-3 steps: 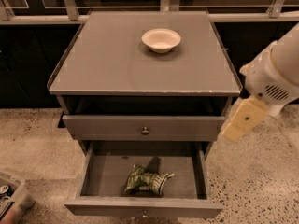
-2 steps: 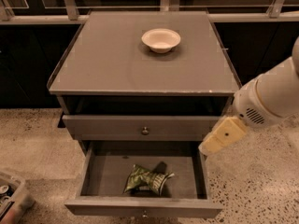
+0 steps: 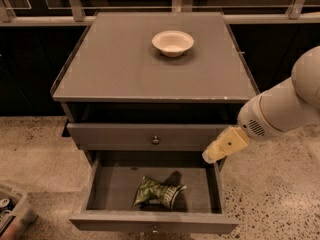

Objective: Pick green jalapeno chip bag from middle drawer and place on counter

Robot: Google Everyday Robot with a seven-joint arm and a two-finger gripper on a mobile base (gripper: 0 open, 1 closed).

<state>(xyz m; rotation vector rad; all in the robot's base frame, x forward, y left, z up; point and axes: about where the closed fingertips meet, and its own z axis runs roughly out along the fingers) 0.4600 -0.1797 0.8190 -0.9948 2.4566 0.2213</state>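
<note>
The green jalapeno chip bag lies crumpled on the grey floor of the middle drawer, which is pulled open at the bottom of the cabinet. The counter is the flat grey top above it. My gripper is at the end of the white arm, which comes in from the right. It hangs over the drawer's right wall, above and to the right of the bag, not touching it.
A white bowl stands on the counter near its back edge. The drawer above, with a round knob, is closed. A bin with small items sits on the speckled floor at bottom left. A railing runs behind the cabinet.
The arm has moved left and down, bringing the gripper from beside the cabinet's right edge to over the open drawer's right wall. The bag has not moved.
</note>
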